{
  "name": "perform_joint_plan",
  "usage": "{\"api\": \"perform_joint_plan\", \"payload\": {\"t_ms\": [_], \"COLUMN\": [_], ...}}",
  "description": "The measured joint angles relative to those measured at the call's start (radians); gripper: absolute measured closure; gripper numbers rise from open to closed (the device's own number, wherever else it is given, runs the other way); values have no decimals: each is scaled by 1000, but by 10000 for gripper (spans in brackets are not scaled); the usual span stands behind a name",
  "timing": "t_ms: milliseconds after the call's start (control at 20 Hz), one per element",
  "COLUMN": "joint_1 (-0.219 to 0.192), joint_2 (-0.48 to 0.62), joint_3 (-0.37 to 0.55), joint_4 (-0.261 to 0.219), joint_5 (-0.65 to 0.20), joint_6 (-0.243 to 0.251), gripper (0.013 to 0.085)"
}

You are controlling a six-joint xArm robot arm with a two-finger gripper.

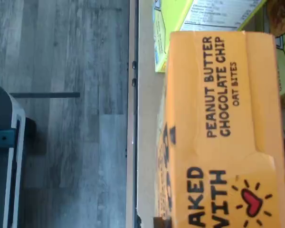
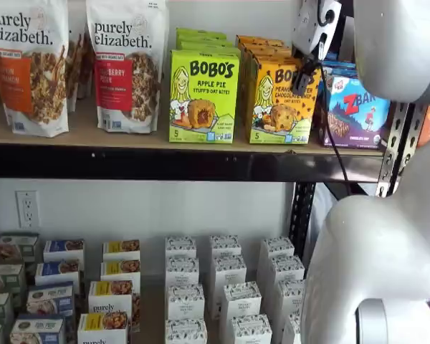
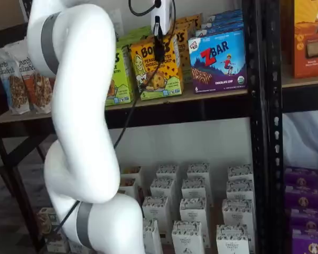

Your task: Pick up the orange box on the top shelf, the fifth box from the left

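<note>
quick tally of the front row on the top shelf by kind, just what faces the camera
Front row as seen in a shelf view:
purely elizabeth granola bags with white tops: 2
lime-green Bobo's Apple Pie carton: 1
yellow-orange Bobo's Peanut Butter Chocolate Chip box: 1
blue ZBar box: 1
Total: 5
More cartons stand behind the two Bobo's boxes, too hidden to count.

Orange box matt cardboard; top shelf tan wood, black metal beam.
</note>
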Motion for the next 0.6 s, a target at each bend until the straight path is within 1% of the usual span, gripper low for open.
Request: {"api": "perform_joint_plan", "payload": {"t_ms": [200, 400, 600], "joint_1": [7, 16, 20], "joint_2": [-14, -51, -87], "joint_3": [7, 42, 78], "joint_4": [-8, -29, -44], "joint_5": [8, 3, 20], "joint_6": [7, 12, 13], "gripper": [570, 570, 570]}}
